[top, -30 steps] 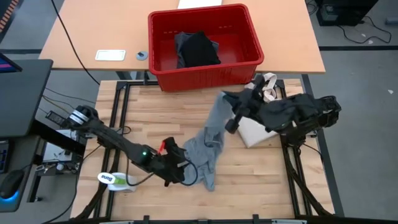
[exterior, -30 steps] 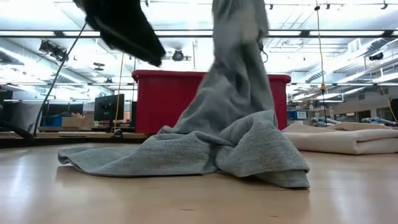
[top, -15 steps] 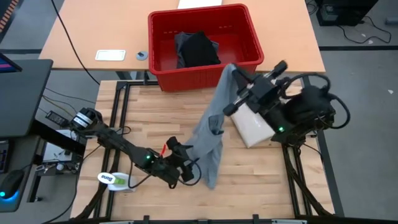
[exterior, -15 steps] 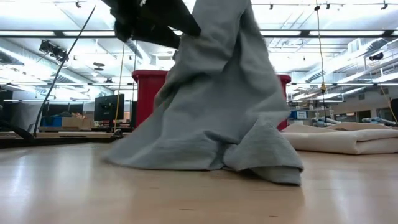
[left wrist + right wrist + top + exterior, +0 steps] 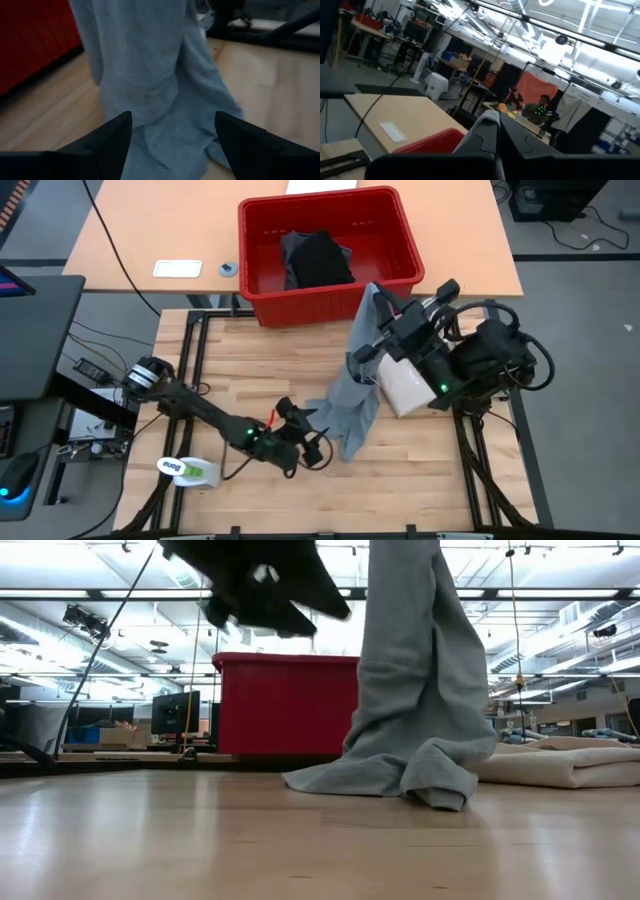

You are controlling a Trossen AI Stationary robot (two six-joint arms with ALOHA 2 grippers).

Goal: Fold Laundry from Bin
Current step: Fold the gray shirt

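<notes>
A light grey T-shirt hangs from my right gripper, which is shut on it high above the table's right half, just in front of the red bin. The shirt's lower end rests bunched on the wood. A black garment lies inside the bin. My left gripper stands open over the middle of the table. It faces the shirt's lower part, with nothing between its fingers. My right gripper pinches the shirt's upper end between its two shut fingers. A bunched fold of the cloth shows at the fingertips. The fingers reach about level from the table's right side toward the bin. The shirt hangs below them, and its lower end lies on the table.
A folded cream cloth bag lies on the table under the right arm and shows at the right in the low view. A green and white bottle lies at the front left corner. A white card lies on the far table.
My right gripper has risen toward the bin and turned, drawing the shirt up. The cloth that lay spread leftward has been pulled in, and only a small bunch stays on the table. My left gripper has moved toward the table's right edge, closer to the shirt's lower end.
</notes>
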